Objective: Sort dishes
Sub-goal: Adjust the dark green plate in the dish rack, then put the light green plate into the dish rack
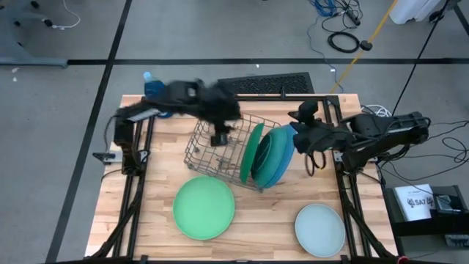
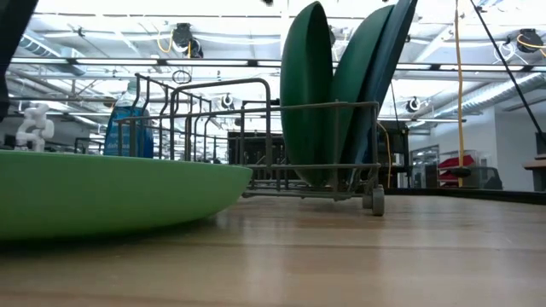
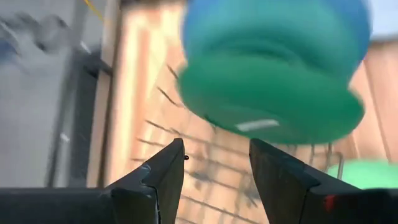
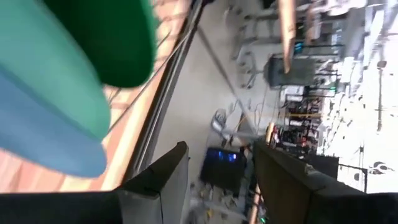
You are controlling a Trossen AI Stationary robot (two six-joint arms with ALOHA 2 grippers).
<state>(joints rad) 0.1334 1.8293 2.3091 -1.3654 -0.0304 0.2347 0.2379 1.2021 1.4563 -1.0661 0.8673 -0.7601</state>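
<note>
A grey wire rack [image 1: 212, 155] stands mid-table. At its right end three plates stand on edge in its slots: dark green [image 1: 252, 152], teal [image 1: 265, 155] and bright blue [image 1: 283, 158]. They lean together in the low view, the dark green [image 2: 307, 94] in front. A light green plate [image 1: 204, 207] and a pale mint plate [image 1: 319, 229] lie flat on the table near its near edge. My left gripper [image 1: 218, 138] hovers open over the rack's bare part. My right gripper [image 1: 294, 133] is open beside the blue plate's far rim. The black dish is out of view.
A blue plastic bottle [image 1: 150, 84] stands at the table's far left corner. A dark keyboard-like slab [image 1: 267, 84] lies along the far edge. Bare wood [image 1: 271, 220] shows between the two flat plates and left of the rack.
</note>
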